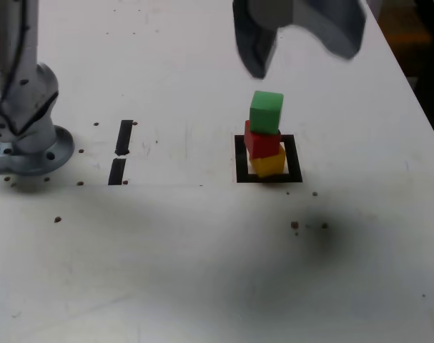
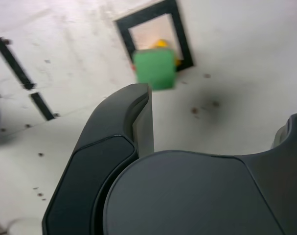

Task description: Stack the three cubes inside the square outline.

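- Stack status: the green cube point(image 1: 266, 111) sits on the red cube point(image 1: 262, 141), which sits on the yellow cube point(image 1: 269, 162), all inside the square outline point(image 1: 240, 158) on the white surface point(image 1: 166, 250).
- Claw point(image 1: 295, 32) state: it is blurred above the stack, spread wide and holding nothing; no part of it touches a cube.
- Step in hand, as judged: lowering the open claw toward the stack. Line up over the stack before you come down, so no finger clips the green cube.
- Orientation: the stack's long axis stands near vertical. The green cube is twisted slightly against the red one and overhangs toward the exterior view's right.
- Placement: the yellow cube lies toward the outline's near side in the exterior view, roughly centred left to right.
- Risk: a sideways nudge could topple the column.
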Robot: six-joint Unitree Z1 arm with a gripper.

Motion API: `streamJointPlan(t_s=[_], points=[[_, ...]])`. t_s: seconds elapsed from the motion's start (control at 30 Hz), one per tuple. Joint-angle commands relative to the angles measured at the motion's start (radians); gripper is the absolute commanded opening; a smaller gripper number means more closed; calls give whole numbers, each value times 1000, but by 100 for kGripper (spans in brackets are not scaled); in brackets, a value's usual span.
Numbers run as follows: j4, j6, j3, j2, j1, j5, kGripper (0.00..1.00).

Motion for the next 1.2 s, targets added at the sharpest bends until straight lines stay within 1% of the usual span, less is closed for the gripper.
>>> streamJointPlan(t_s=[0.0, 0.1, 0.3, 0.37, 0.43, 0.57, 0.63, 0.73, 0.83, 1.03, 1.17], points=[[13, 1, 9, 17, 9, -3, 94], [13, 0, 50, 33, 19, -9, 93], [10, -8, 137, 47, 24, -36, 93], [7, -9, 157, 57, 24, -40, 93], [2, -10, 172, 66, 25, -34, 92], [-12, -13, 184, 75, 27, 0, 87], [-29, -17, 192, 78, 28, 11, 84], [-51, -19, 206, 84, 30, 12, 82], [-72, -19, 221, 90, 36, 8, 76], [-105, -19, 238, 93, 44, 2, 59], [-127, -20, 243, 93, 44, 2, 50]])
